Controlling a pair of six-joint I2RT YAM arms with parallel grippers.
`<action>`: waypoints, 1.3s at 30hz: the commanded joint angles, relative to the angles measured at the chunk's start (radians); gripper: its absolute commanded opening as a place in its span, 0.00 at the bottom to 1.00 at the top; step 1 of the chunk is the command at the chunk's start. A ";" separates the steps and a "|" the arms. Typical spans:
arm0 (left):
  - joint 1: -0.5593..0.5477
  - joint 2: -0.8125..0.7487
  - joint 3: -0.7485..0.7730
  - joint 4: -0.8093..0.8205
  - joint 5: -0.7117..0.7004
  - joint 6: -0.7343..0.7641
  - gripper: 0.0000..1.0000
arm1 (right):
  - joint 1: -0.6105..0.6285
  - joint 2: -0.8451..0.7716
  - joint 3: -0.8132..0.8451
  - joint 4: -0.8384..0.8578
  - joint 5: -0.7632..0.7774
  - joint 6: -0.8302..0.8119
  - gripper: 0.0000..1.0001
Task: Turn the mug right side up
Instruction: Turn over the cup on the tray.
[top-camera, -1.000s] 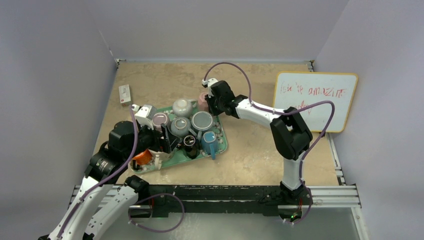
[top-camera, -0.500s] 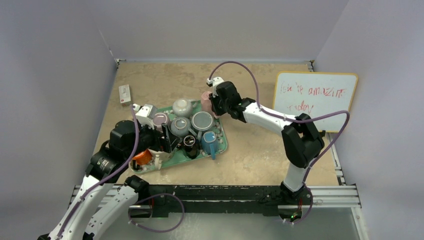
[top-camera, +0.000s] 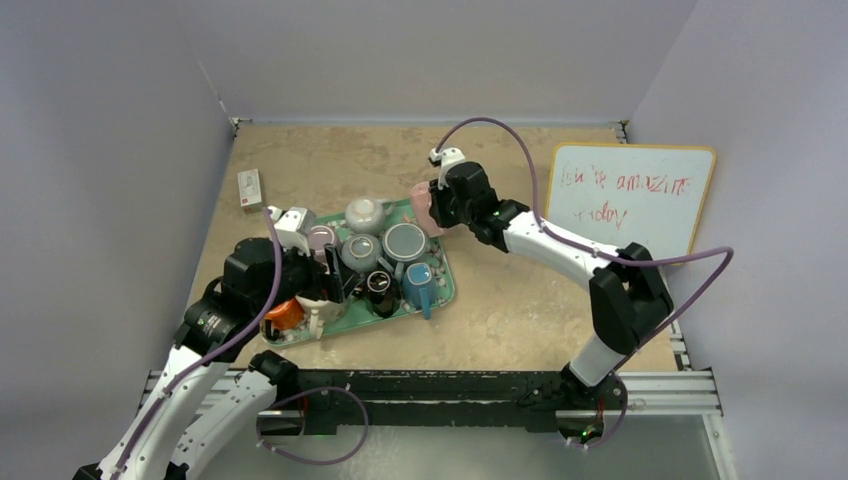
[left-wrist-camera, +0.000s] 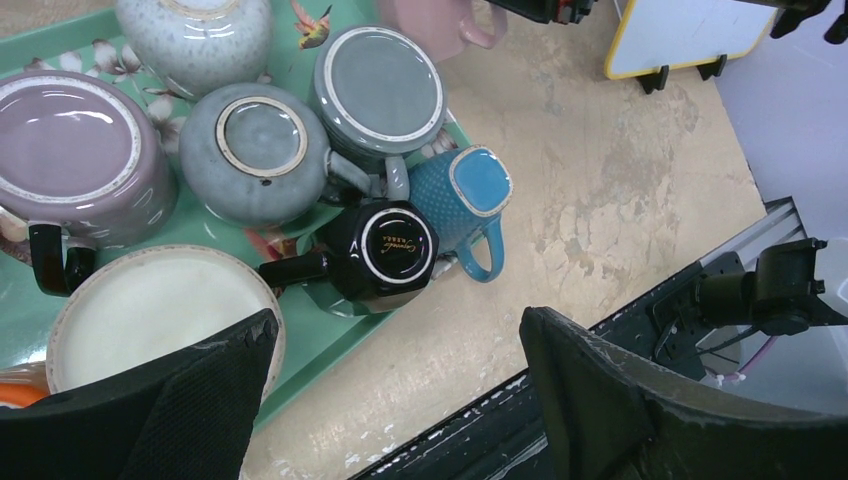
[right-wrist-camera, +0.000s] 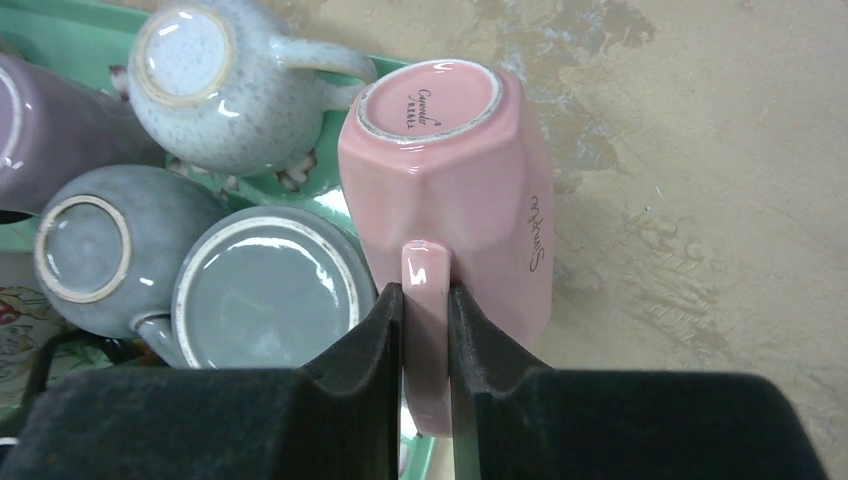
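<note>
A pink mug (right-wrist-camera: 455, 170) hangs upside down, base up, over the far right corner of the green tray (top-camera: 440, 293). My right gripper (right-wrist-camera: 427, 325) is shut on its handle (right-wrist-camera: 426, 270), fingers pinching both sides. In the top view the pink mug (top-camera: 424, 205) shows just left of my right gripper (top-camera: 440, 200). It also peeks in at the top of the left wrist view (left-wrist-camera: 435, 20). My left gripper (left-wrist-camera: 395, 395) is open and empty, over the tray, and sits at the tray's left in the top view (top-camera: 325, 285).
The tray holds several upside-down mugs: speckled white (right-wrist-camera: 215, 85), two grey (right-wrist-camera: 268, 290) (right-wrist-camera: 95, 250), purple (left-wrist-camera: 70, 155), black (left-wrist-camera: 385, 250), teal (left-wrist-camera: 465, 195), plus a cream bowl (left-wrist-camera: 150, 310). A whiteboard (top-camera: 630, 200) stands at the right. A small box (top-camera: 249, 188) lies far left.
My right arm has moved up and a little to the right, carrying the pink mug with it by the handle. My left arm has hardly moved.
</note>
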 joint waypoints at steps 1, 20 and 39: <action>-0.005 -0.010 0.004 0.019 -0.026 -0.019 0.90 | -0.004 -0.104 0.010 0.101 -0.006 0.105 0.00; -0.005 0.128 0.082 0.191 0.019 -0.071 0.84 | -0.025 -0.421 -0.142 0.039 -0.051 0.548 0.00; -0.007 0.268 -0.138 0.779 0.204 -0.544 0.79 | -0.024 -0.645 -0.338 0.214 -0.016 0.946 0.00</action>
